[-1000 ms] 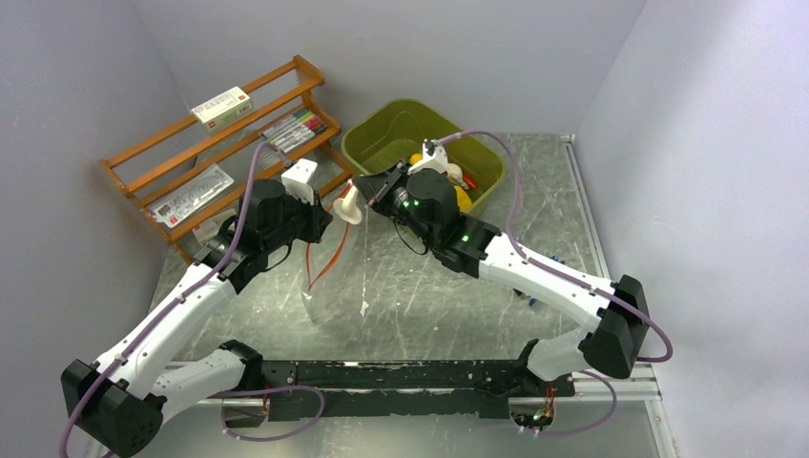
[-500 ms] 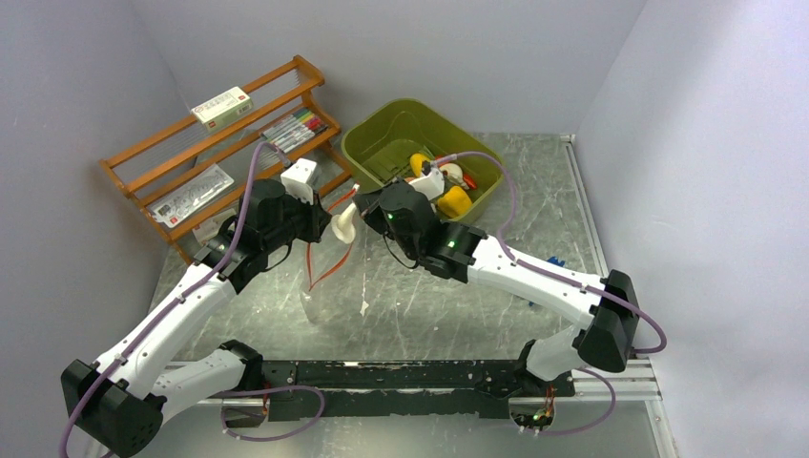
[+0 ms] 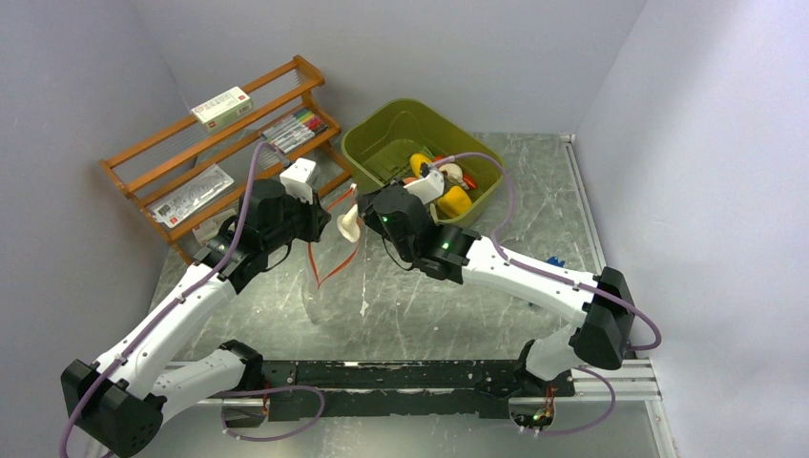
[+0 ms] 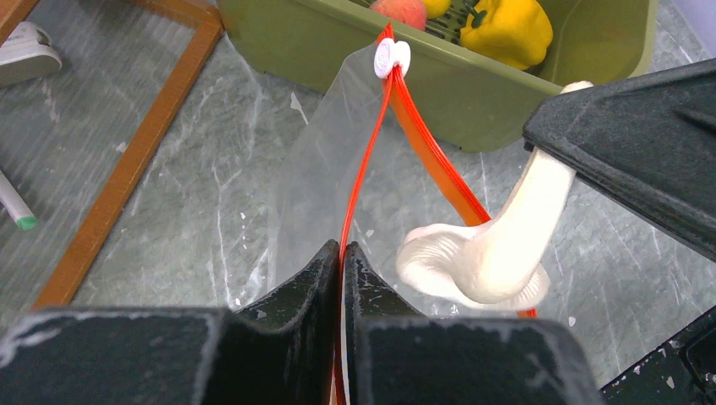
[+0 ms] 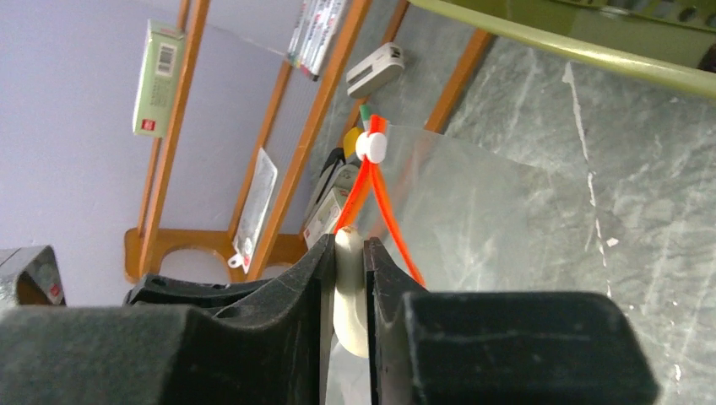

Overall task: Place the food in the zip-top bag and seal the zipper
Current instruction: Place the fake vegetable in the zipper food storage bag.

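Here the right gripper [image 5: 344, 253] pinches the white piece [image 4: 498, 245] by its stem, long axis tilted, cap down at the parted zipper [image 4: 422, 143] and close to one lip; the left gripper [image 4: 342, 257], pressed shut, holds up the other lip of the zip-top bag [image 4: 312, 177] over the table [image 3: 429, 296], with the olive basket [image 3: 382, 143] just behind

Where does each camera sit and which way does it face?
Top external: above and behind, looking down; left arm, right arm show.
Left wrist: along the left gripper pinching the zip-top bag, toward the basket.
Right wrist: along the right gripper holding the white piece, toward the rack.
Wrist views share the bag and piece.
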